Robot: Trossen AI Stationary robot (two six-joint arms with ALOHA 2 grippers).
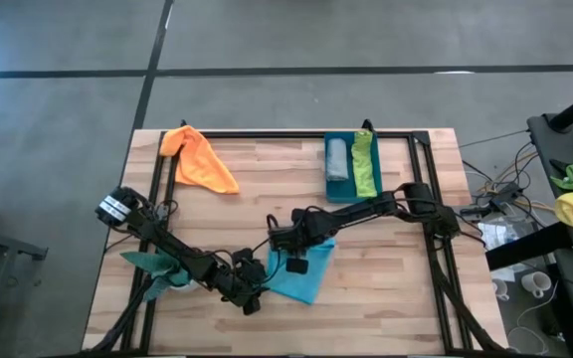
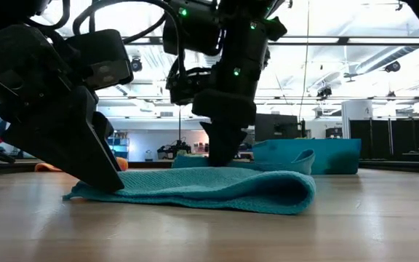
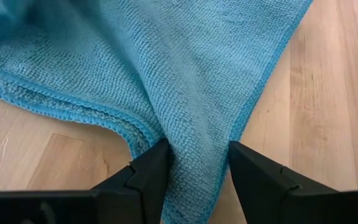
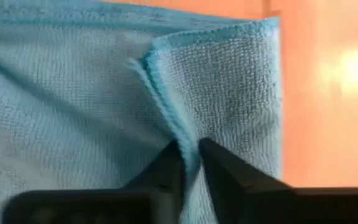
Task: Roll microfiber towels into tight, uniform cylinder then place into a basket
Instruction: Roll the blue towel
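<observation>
The turquoise towel (image 1: 301,275) lies bunched and folded over on the table (image 1: 396,288), near the front. One corner is straddled by the left gripper (image 3: 197,171), fingers apart. A fold is pinched tight in the right gripper (image 4: 190,163), probably so rolling can begin.

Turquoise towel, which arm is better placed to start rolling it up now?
Probably the right. The right gripper is pinched shut on a fold of the turquoise towel, so it can turn that edge over. The left gripper only straddles a corner, jaws apart.
</observation>
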